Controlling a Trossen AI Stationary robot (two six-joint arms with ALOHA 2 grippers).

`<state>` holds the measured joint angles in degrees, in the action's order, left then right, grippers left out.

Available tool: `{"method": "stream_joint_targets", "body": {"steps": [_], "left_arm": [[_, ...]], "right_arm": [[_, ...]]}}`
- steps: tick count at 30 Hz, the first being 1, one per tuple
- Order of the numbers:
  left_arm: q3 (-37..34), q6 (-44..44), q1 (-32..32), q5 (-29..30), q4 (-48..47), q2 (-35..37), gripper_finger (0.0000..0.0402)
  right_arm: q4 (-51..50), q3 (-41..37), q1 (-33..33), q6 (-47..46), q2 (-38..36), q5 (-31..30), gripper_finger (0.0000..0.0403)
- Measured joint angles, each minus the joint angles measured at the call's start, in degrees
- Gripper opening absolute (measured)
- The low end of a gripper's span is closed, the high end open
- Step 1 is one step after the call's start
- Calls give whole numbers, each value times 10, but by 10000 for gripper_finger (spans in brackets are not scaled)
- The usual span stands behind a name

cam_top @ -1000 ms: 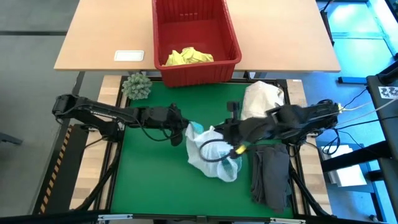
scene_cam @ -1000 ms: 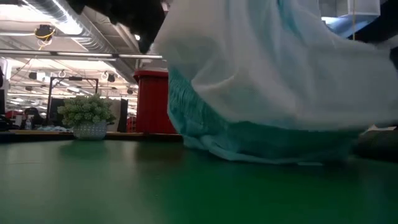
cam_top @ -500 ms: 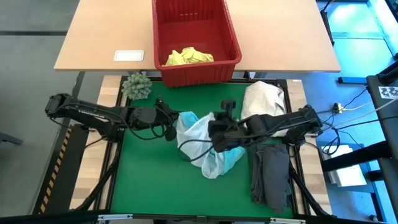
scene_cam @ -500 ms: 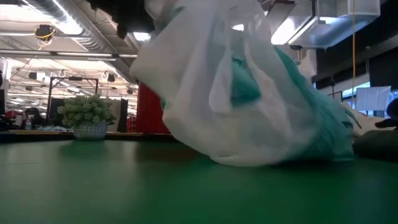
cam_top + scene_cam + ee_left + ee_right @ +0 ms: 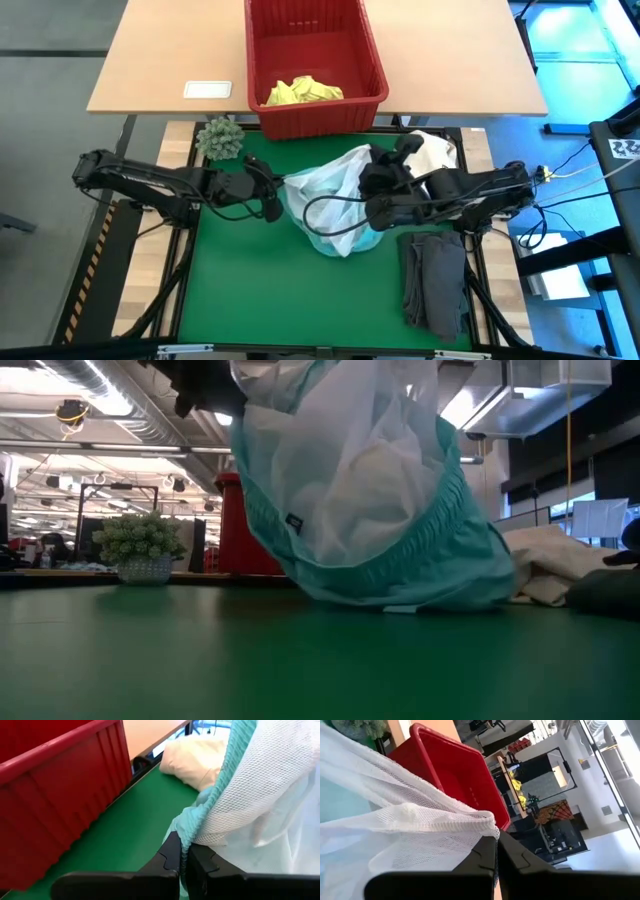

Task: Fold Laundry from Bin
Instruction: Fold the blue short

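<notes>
Both grippers' fingers pinched on turquoise garment (image 5: 335,205) – L (image 5: 272,200), R (image 5: 372,205) edges.

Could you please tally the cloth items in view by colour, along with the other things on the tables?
Turquoise garment, held by both grippers (left, right): 1
Yellow garment, in the bin: 1
Grey garment, folded on the mat: 1
Cream bundle: 1
Red bin: 1
Plant ball: 1
White card: 1
Total: 7

The garment (image 5: 335,205) hung mid-surface between the left hand (image 5: 272,203) and right hand (image 5: 372,184) — the bin (image 5: 372,60) stood behind it, folded clothes (image 5: 435,280) lay right.
</notes>
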<state>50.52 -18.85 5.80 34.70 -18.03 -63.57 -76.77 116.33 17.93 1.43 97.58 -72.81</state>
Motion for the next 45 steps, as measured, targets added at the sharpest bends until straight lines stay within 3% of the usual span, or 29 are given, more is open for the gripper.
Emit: {"method": "stream_joint_targets", "body": {"steps": [11, 21, 27, 34, 41, 45], "left_arm": [[39, -61, -32, -13, -136, -1, 0], [40, -93, -85, -31, -190, -45, 0], [40, -92, -127, -75, -198, -79, 0], [39, -76, -156, -88, -171, -92, 0], [39, -65, -157, -104, -143, -88, 0], [39, -61, -157, -104, -125, -88, 0]], "right_arm": [[13, -110, -53, -66, 1, 53, 0], [189, -216, -84, -26, 1, 206, 0], [322, -250, -83, 22, -13, 309, 0], [513, -345, -92, 48, -16, 503, 0], [647, -494, -137, -9, -11, 555, 0], [680, -545, -163, -31, -11, 621, 2]]}}
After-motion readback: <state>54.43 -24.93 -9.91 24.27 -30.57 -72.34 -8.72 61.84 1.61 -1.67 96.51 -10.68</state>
